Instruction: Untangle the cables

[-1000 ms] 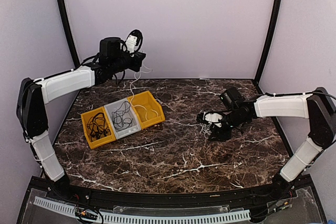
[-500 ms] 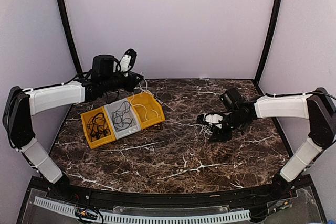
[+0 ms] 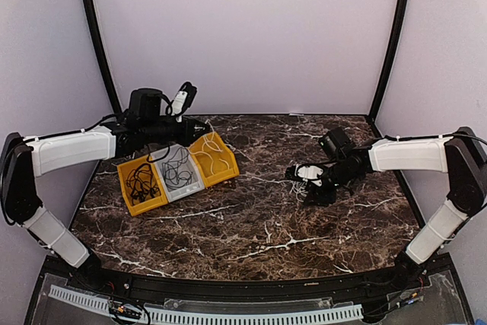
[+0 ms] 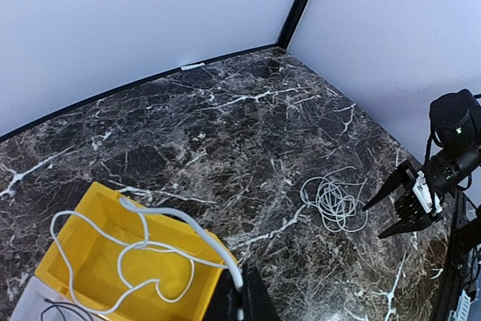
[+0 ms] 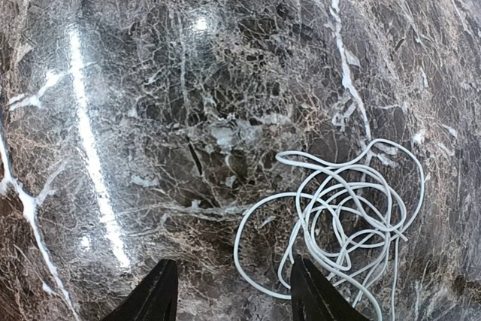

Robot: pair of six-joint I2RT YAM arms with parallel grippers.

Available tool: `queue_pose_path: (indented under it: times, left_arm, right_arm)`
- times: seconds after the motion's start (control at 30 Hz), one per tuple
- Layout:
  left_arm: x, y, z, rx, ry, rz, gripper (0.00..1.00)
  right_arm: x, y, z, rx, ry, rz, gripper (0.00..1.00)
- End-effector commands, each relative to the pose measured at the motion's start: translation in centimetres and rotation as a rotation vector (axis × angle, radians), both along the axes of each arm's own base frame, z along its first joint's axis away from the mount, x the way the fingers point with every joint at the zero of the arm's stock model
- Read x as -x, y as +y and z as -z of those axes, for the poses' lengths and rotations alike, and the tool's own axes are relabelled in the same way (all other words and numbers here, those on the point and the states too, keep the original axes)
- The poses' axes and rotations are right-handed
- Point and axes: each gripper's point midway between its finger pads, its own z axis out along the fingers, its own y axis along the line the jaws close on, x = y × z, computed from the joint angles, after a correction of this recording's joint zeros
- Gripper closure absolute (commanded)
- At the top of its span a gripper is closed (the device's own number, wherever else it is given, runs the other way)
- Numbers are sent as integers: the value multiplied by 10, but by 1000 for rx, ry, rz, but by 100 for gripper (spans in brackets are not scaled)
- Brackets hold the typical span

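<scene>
Cable coil (image 5: 342,212), white, lies loose on the table's (image 3: 251,226) right side just beside the right claw (image 5: 231,283), its fingers apart, while the left claw (image 4: 240,297), far left, is clamped on another white cable (image 4: 135,248) drooping into the yellow bin (image 4: 94,272).

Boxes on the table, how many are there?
3 in a row: left yellow box with black cables, grey box in the middle, right yellow box with a white cable. None looks hidden.

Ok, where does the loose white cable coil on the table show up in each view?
Top external: white cable coil right of centre, at the right tool.
Left wrist: coil lower right.
Right wrist: coil lower right.
Shared landmark: the right tool beside it.
</scene>
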Motion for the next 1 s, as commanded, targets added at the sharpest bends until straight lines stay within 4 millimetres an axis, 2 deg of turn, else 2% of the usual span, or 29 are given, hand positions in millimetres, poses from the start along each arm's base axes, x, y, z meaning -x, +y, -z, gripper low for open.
queue_pose_path:
  times: [0.0, 0.13, 0.23, 0.3, 0.5, 0.63, 0.73, 0.8, 0.87, 0.97]
  left_arm:
    - [15, -36, -13, 50, 12, 97, 100]
    - [25, -60, -23, 55, -8, 160, 100]
    - [28, -65, -24, 44, -5, 158, 100]
    - [21, -56, -22, 17, -7, 92, 100]
    - [4, -18, 11, -83, 43, -56, 100]
    - [-21, 16, 35, -148, 82, -170, 100]
    - [-35, 30, 48, -196, 99, -223, 100]
    - [-44, 34, 57, -230, 119, -244, 100]
    - [-50, 33, 73, -259, 154, -245, 100]
    - [-53, 27, 87, -262, 199, -231, 100]
  right_arm:
    - [-3, 1, 0, -5, -12, 0, 47]
    - [-2, 0, 1, -3, -10, 2, 47]
    - [-3, -1, 1, 1, -14, 3, 47]
    - [-3, -1, 1, 2, -13, 4, 47]
    - [-2, -1, 2, 1, -8, -1, 47]
    - [-2, -1, 3, 3, -5, -2, 47]
    - [-2, -1, 3, 4, -7, -1, 47]
    - [-2, -1, 1, 3, -13, 0, 47]
    - [-2, -2, 1, 5, -16, 1, 47]
    - [-3, -3, 1, 9, -20, 4, 47]
